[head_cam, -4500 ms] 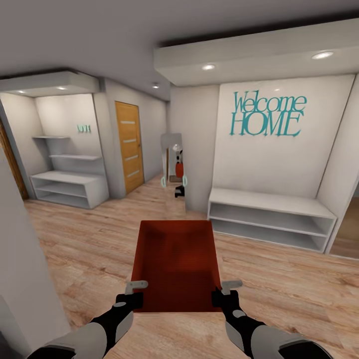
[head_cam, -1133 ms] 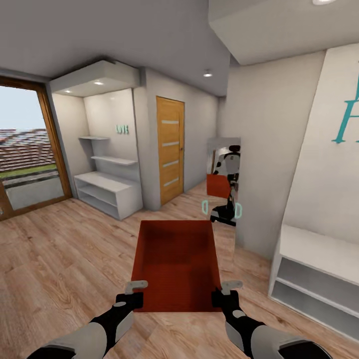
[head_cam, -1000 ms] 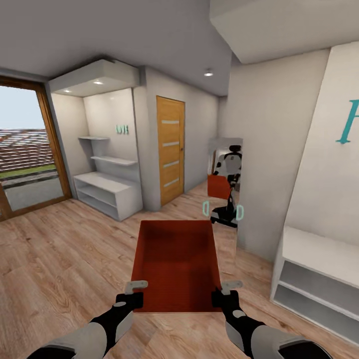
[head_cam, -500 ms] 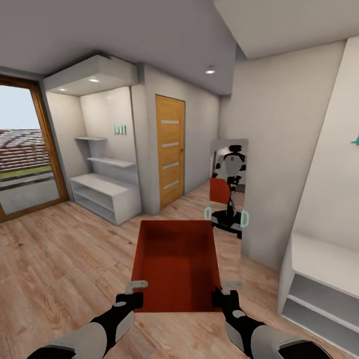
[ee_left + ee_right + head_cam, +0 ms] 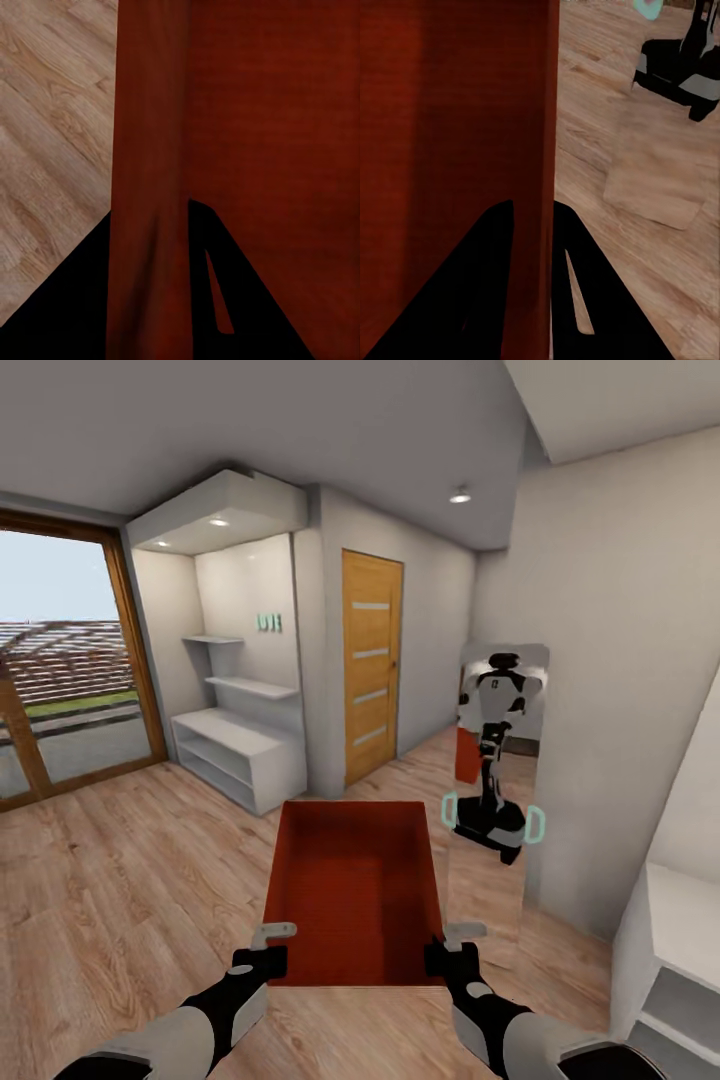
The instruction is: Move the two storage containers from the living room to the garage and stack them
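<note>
We are in a hallway with a light wood plank floor [image 5: 120, 900], a tall glazed door [image 5: 60, 660] on one side, white open shelving [image 5: 240, 755] in an alcove, an orange-brown panelled door [image 5: 372, 665] and a standing mirror [image 5: 495, 780] reflecting the robot, so I judge the garage not yet reached. One open orange-red rectangular storage container [image 5: 352, 890] is carried out in front of the robot above that floor, leaving delivery, setting down and stacking with its twin to do. The left gripper [image 5: 262, 948] pinches the near end of its left wall and the right gripper [image 5: 452, 945] its right wall, each closed with a finger either side.
</note>
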`<state>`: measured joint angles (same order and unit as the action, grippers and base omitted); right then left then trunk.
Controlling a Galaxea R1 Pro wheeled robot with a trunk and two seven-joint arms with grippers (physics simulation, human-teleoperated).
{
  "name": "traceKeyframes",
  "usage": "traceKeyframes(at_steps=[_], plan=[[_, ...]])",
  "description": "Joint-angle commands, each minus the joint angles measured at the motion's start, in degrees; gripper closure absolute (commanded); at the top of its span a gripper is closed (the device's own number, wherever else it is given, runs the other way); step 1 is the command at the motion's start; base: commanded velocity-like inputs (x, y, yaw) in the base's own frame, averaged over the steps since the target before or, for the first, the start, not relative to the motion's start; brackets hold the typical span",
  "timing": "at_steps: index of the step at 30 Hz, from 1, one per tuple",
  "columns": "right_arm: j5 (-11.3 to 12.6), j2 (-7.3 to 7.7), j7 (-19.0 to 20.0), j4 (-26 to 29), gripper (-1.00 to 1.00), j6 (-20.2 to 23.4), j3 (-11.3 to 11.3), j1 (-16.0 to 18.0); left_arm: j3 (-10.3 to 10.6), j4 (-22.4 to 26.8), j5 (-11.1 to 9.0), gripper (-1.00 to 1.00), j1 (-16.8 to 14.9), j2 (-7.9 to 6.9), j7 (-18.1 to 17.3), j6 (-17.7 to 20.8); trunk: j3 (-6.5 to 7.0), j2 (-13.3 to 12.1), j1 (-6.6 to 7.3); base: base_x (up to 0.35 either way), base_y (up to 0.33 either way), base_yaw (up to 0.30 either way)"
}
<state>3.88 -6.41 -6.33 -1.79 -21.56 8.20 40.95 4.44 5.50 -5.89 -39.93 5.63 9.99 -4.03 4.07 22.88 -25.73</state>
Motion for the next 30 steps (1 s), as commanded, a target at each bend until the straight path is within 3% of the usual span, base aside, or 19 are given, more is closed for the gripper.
traceKeyframes(at_steps=[1,26,30], plan=[[1.3,-0.01,-0.2,-0.1,1.0,-0.5,1.5,0.0,-3.2,-0.2,-0.7,1.0,-0.1,0.0,0.7,-0.3,-0.01,0.0,-0.05,0.322,0.0,0.035],[1.8,0.0,-0.3,-0.1,1.0,-0.5,1.5,0.1,-3.2,-0.2,-0.7,1.0,-0.1,0.06,0.7,-0.3,0.0,0.0,-0.05,0.322,0.0,0.001],[1.6,-0.01,-0.2,-0.1,1.0,-0.5,1.5,0.0,-3.2,-0.2,-0.7,1.0,-0.1,0.04,0.7,-0.3,0.0,0.0,-0.05,0.322,0.0,0.168]])
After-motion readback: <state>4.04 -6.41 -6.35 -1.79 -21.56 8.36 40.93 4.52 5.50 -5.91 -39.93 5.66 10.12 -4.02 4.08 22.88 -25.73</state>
